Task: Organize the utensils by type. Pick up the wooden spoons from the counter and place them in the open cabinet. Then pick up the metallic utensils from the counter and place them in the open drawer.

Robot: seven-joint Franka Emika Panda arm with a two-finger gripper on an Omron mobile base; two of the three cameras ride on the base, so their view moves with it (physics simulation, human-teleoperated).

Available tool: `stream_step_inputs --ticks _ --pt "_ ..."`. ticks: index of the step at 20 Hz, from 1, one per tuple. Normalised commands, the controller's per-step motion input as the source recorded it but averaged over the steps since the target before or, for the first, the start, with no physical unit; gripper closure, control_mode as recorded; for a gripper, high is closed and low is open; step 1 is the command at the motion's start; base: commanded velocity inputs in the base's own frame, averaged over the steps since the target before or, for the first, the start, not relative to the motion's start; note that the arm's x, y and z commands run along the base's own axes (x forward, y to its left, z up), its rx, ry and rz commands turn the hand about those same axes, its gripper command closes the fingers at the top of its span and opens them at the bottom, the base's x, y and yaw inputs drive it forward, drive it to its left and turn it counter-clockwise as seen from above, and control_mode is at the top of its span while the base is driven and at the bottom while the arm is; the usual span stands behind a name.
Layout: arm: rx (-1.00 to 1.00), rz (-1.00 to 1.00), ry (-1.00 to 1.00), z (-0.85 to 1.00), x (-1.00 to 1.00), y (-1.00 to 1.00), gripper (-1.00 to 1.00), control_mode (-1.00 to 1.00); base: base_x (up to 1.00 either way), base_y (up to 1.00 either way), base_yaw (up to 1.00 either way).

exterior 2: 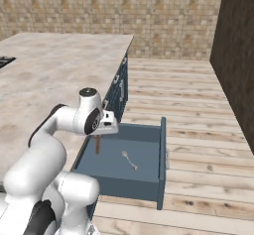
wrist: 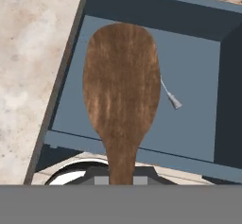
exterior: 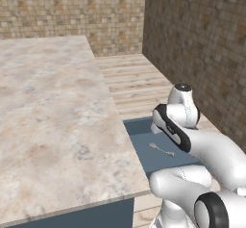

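My gripper (exterior 2: 99, 134) is shut on the handle of a short dark reddish-brown spoon (wrist: 122, 86), which hangs head-down over the left part of the open drawer (exterior 2: 146, 149). In the right base view this brown spoon (exterior 2: 97, 144) reaches down just inside the drawer by the counter side. A slim silver-grey metal spoon (exterior 2: 130, 160) lies flat on the drawer's blue bottom (wrist: 198, 100); the same silver spoon (exterior: 162, 149) (wrist: 171, 97) lies partly behind the brown head. The open cabinet is out of view.
The marble counter (exterior: 57, 126) runs along the left, its edge right beside the drawer. Dark drawer fronts with short silver handles (exterior 2: 121, 87) sit under the counter edge. Wooden floor (exterior 2: 198, 110) spreads to the right, bounded by a dark tiled wall (exterior: 202, 44).
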Motion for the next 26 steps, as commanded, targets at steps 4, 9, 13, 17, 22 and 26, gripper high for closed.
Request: stream_step_inputs --ticks 4,9,13,17,22,26 --pt "0.0 0.05 0.0 -0.47 0.51 0.0 1.0 -1.0 0.0 0.0 0.0" --pt "0.0 0.07 0.0 -0.44 0.42 0.0 1.0 -1.0 0.0 0.0 0.0" --pt "0.0 0.08 0.0 -0.32 0.31 -0.12 1.0 -1.0 0.0 0.0 0.0" --pt "0.0 0.06 0.0 -0.16 0.09 -0.32 1.0 -1.0 0.0 0.0 0.0" --pt "0.0 0.03 0.0 -0.27 0.11 -0.21 1.0 -1.0 0.0 0.0 0.0" --pt "0.0 0.01 0.0 -0.4 0.21 0.0 1.0 -1.0 0.0 0.0 0.0"
